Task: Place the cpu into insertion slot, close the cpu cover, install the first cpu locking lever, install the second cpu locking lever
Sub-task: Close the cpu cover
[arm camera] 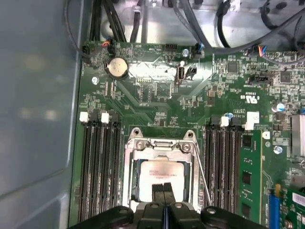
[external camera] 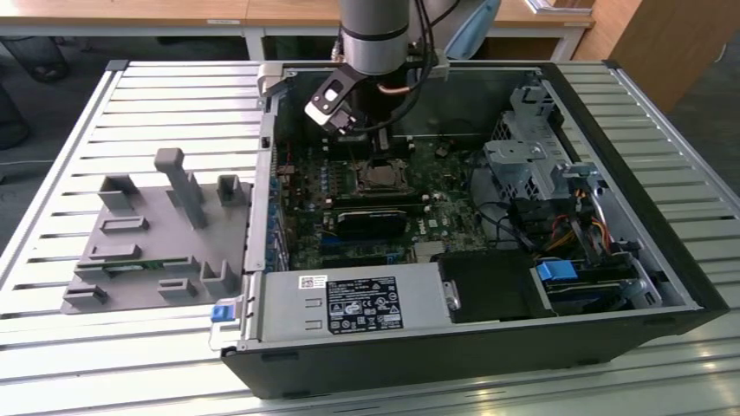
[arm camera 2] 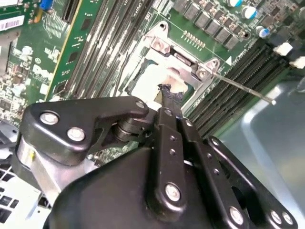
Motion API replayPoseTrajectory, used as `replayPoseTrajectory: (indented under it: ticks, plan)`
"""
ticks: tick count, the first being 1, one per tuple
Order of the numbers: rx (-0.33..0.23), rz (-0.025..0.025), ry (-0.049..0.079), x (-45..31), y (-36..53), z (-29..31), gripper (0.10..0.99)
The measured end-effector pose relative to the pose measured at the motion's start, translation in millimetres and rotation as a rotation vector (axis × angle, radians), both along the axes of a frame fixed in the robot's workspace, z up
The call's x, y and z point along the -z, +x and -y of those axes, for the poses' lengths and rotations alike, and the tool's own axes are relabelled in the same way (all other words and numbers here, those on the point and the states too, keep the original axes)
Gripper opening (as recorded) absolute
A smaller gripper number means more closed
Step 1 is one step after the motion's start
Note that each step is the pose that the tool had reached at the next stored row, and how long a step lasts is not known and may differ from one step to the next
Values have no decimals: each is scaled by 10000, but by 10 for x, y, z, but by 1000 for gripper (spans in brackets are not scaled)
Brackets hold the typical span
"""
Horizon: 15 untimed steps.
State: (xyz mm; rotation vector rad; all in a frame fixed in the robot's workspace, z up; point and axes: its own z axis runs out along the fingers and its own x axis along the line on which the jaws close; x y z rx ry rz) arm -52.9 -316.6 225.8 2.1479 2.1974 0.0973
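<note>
The cpu (arm camera: pixel 159 172) lies flat in the socket on the green motherboard, grey metal top up; it also shows in the second wrist view as the cpu (arm camera 2: pixel 150 78). The silvery cpu cover (arm camera: pixel 129 167) lies down around it, framing it through its window. One thin locking lever (arm camera: pixel 202 176) runs along the socket's side, and in the second wrist view this lever (arm camera 2: pixel 243 88) sticks out free past the socket corner. My gripper (arm camera: pixel 163 190) is shut with nothing between its fingers, its tips over the cpu's top near one edge. In the exterior view the gripper (external camera: pixel 373 149) hangs just above the socket (external camera: pixel 379 176).
Black memory slots (arm camera: pixel 97 162) flank the socket on both sides. Cables (arm camera: pixel 200 24) cross the case beyond the board. A drive cage (external camera: pixel 532 156) and power supply (external camera: pixel 353 303) stand inside the case. A grey parts fixture (external camera: pixel 156 234) sits on the slatted table at the exterior view's left.
</note>
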Motion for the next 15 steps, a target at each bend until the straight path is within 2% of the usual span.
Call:
replayPoseTrajectory:
  ticks: [3, 4, 15]
  plan:
    - [1, -105, 3, -5, 12, 0, 106]
    - [1, -122, 1, -7, 14, 0, 106]
    - [2, -226, 1, -15, 36, -1, 106]
